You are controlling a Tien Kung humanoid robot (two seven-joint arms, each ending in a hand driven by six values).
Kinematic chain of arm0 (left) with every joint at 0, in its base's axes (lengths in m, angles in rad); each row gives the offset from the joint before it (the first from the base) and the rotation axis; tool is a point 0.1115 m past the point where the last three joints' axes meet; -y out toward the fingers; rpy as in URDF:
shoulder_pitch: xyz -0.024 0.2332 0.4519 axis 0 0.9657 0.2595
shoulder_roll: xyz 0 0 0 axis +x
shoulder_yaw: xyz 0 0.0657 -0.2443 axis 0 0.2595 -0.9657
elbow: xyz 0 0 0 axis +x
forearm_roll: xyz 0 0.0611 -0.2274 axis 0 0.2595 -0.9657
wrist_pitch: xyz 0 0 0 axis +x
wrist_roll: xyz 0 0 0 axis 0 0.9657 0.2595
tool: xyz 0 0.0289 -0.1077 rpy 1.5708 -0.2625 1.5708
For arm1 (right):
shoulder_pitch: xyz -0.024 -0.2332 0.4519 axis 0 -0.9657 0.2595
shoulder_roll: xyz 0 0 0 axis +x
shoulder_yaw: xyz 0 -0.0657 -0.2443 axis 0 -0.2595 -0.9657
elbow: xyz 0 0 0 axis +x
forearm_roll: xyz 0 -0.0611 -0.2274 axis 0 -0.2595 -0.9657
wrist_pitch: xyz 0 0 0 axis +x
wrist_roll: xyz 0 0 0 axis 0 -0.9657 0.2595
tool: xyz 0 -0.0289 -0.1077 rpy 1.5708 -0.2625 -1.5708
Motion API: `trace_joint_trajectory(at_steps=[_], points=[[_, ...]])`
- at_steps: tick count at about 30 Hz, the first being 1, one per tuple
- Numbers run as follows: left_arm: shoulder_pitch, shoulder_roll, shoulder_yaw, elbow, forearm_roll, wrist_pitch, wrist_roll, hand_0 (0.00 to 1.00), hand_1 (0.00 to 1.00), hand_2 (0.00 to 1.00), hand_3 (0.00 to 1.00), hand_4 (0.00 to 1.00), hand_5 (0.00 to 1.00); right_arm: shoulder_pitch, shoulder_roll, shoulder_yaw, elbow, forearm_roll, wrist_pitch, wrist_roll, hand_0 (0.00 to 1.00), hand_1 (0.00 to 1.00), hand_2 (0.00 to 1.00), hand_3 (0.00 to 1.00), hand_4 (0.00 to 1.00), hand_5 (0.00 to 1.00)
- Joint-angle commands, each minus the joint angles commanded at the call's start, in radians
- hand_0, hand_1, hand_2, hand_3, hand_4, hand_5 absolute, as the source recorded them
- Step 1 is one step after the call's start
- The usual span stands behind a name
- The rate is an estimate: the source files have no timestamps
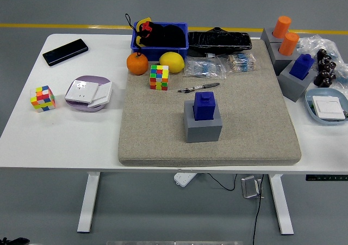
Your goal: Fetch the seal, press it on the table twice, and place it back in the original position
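No hands of ours show anywhere over the table, so we cannot say whether their fingers are spread or curled. We see nobody at the far side either.

We are looking down on a white table with a beige mat covering its middle and right. Near the centre of the mat stands a grey block, and the blue seal sits upright in its top, handle up, untouched. We judge the block to be the seal's holder, keeping it standing so it can be gripped from above and put back in the same socket.

At the right edge of the mat, more grey blocks hold a second blue stamp and two orange ones; they look like spares, parked out of the working area.

Along the far edge sit a blue bin, an orange, a lemon, a cube and a pen. On the bare table at the left lie a phone, a second cube and a plate.

Open mat in front of and left of the grey block seems to us the natural place for the two presses. We judge the task not yet begun: the seal is in its holder.
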Motion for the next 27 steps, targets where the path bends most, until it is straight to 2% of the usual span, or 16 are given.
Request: trace_joint_trajectory(at_steps=[17,27], points=[[-0.003,0.002,0.000,-0.003,0.003,0.002,-0.001,0.721,0.692,0.681,0.749,0.685,0.256,-0.001,-0.003,-0.030,-0.011,0.002,0.007,-0.007,0.930,0.879,0.871,0.851,0.998,0.391],[-0.006,0.006,-0.011,-0.004,0.025,0.005,0.004,0.721,0.692,0.681,0.748,0.684,0.258,0.002,-0.003,-0.015,-0.008,0.010,0.010,-0.014,0.922,0.867,0.856,0.828,0.998,0.378]])
